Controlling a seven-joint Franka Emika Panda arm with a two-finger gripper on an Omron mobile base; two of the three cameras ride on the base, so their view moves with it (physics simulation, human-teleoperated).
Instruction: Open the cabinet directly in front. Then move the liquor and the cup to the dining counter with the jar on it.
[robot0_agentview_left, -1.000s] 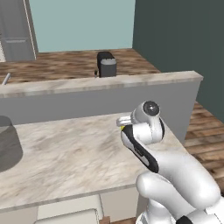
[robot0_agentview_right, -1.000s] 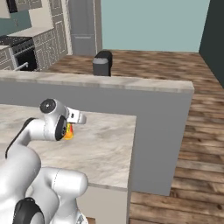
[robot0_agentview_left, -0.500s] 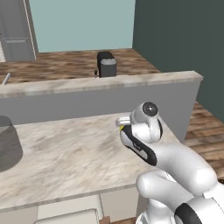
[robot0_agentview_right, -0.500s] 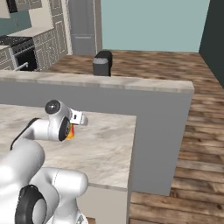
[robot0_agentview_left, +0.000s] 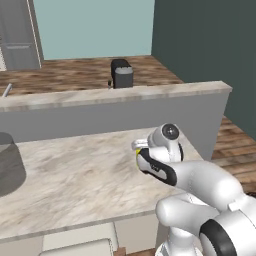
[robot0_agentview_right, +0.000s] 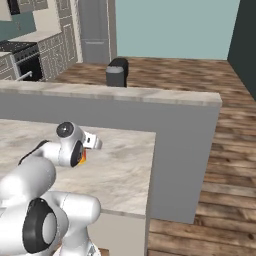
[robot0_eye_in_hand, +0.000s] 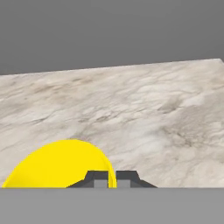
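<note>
Jaws pinch the rim of the yellow cup (robot0_eye_in_hand: 61, 164) over the marbled tabletop (robot0_eye_in_hand: 144, 113); grey ledge (robot0_eye_in_hand: 109, 35) lies ahead.

cup (robot0_eye_in_hand: 59, 165): lower part cut by the hand view's bottom edge; in the base views it's mostly behind the arm's wrist, just a yellow sliver (robot0_agentview_left: 138, 150) and an orange bit (robot0_agentview_right: 82, 157) showing. jar (robot0_agentview_left: 9, 165): cut by the left edge of the left base view, lid not discernible. Can't tell if cup touches the tabletop (robot0_eye_in_hand: 144, 113).
</note>
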